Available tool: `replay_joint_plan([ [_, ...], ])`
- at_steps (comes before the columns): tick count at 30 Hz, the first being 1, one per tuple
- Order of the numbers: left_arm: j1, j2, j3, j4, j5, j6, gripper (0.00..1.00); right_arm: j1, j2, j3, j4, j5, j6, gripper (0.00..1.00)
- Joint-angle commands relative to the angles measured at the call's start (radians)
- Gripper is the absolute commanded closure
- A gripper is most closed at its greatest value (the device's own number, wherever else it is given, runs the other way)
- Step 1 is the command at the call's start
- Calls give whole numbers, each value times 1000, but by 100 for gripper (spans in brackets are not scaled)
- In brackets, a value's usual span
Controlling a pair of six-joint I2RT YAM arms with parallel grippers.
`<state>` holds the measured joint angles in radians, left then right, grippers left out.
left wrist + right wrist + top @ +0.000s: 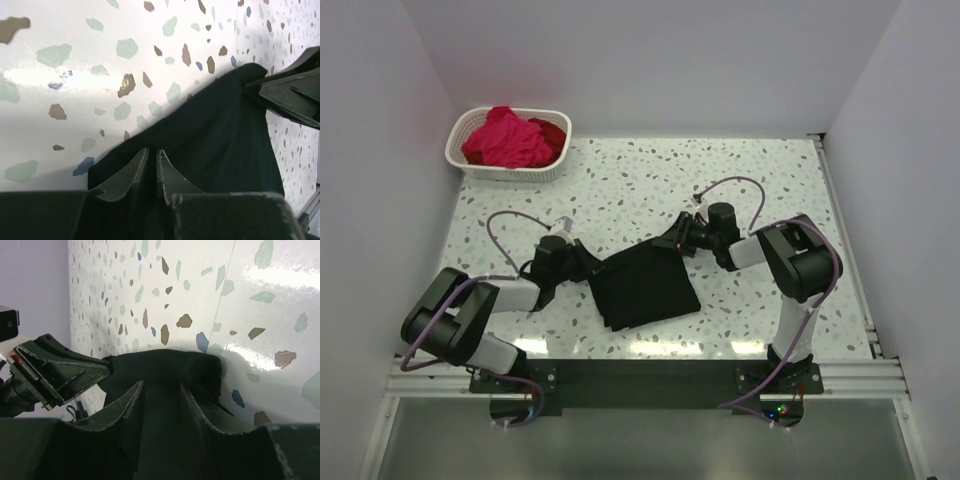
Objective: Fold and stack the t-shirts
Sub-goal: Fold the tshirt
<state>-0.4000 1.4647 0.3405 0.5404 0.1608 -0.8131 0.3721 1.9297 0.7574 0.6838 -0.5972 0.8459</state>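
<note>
We see the black shirt (pixel 645 288) folded into a rough square on the table (pixel 650 180), between the two arms and close to the near edge. Bare tabletop lies open beyond it and to the right, up to the walls.

Its far edge runs from the left gripper (pixel 582 262) to the right gripper (pixel 682 236), slanting away on the right; that is its long axis. The left gripper is nearly shut on a far corner of the cloth, the right one part open at the other.

The basket (pixel 470 170) sits in the far left corner, well apart, holding the pink shirt (pixel 505 140) and the red shirt (pixel 550 132).
</note>
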Motion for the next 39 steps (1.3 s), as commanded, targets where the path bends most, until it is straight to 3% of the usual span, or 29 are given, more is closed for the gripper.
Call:
replay_joint_plan([
  [1, 36, 5, 41, -20, -43, 2, 82, -21, -6, 10, 73, 27, -25, 61],
  [9, 23, -194, 146, -200, -72, 55, 50, -21, -188, 28, -82, 1, -51, 60],
  [14, -85, -340, 91, -280, -96, 35, 48, -7, -222, -13, -24, -41, -2, 59],
  [17, -129, -356, 26, -225, -75, -9, 50, 14, -200, -7, -10, -52, 8, 59],
  [25, -114, -134, 17, -4, -72, -29, 53, 76, -43, 74, 124, -50, 76, 60],
  [29, -15, 5, 22, 73, -41, -70, 58, 62, 38, 88, 123, -4, 53, 60],
  [35, 49, 160, 80, 112, -43, -66, 61, 1, 167, 128, 142, 2, 41, 60],
  [39, 70, 236, 161, 101, -8, -64, 59, -38, 193, 200, 63, -4, -7, 60],
])
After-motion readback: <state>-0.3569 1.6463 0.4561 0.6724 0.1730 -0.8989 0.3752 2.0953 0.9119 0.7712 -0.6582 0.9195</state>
